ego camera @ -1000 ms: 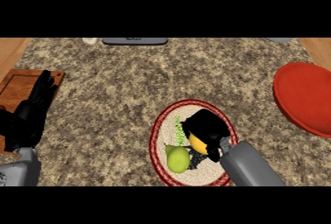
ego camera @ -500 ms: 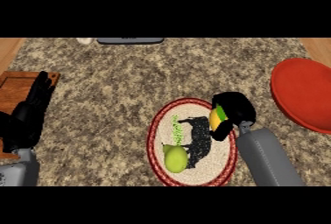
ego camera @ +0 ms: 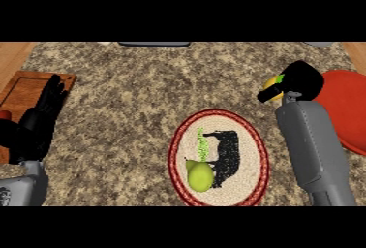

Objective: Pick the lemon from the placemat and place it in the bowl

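Since the earlier frames the right hand (ego camera: 304, 80) has carried the lemon (ego camera: 271, 88) off the placemat (ego camera: 247, 164) and rightward; its fingers curl round the fruit, held just beside the red bowl (ego camera: 346, 111); the pickup looks done, the release into the bowl remains; the left hand (ego camera: 39, 121) rests open at the worktop's (ego camera: 129, 97) left edge.
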Robot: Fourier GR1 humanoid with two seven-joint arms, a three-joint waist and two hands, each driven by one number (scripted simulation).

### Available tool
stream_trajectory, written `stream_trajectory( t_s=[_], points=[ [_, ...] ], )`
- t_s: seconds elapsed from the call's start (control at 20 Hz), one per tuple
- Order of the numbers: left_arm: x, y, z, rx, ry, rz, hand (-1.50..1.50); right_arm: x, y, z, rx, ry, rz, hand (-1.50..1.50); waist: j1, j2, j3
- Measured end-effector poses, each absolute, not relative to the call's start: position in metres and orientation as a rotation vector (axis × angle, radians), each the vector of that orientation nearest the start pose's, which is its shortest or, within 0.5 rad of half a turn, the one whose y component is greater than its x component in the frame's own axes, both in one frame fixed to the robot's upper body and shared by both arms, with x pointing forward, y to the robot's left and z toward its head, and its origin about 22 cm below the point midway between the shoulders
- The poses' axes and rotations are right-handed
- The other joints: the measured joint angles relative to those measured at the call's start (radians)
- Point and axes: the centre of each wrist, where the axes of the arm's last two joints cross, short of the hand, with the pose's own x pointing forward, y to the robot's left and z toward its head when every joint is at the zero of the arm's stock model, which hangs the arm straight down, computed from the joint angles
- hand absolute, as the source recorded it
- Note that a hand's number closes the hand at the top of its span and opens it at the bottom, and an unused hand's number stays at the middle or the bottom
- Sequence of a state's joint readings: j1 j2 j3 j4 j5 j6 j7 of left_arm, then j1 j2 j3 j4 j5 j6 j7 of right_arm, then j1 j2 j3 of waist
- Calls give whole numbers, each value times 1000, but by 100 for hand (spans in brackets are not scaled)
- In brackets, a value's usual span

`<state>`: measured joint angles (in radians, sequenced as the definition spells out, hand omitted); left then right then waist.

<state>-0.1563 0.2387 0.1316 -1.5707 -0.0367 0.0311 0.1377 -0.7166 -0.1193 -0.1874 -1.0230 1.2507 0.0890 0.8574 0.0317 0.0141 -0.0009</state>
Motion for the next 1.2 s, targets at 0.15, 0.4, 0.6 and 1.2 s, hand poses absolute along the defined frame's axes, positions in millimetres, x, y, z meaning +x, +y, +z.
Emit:
stream_trajectory(
  t_s=[0.15, 0.4, 0.6, 1.2],
  points=[
    [277, 295, 57, 301, -1586, -100, 0, 416, -210, 127, -1429, -687, 399, 150, 6, -2, -1],
    [281, 296, 59, 309, -1588, -92, 0, 430, -198, 182, -1621, -769, 242, 150, 0, -6, 0],
    [282, 299, 58, 316, -1578, -83, 0, 435, -202, 208, -1681, -790, 157, 150, -10, -9, 0],
    [277, 302, 53, 322, -1571, -70, 0, 423, -294, 189, -1643, -800, -52, 150, -27, -12, 1]
  ],
)
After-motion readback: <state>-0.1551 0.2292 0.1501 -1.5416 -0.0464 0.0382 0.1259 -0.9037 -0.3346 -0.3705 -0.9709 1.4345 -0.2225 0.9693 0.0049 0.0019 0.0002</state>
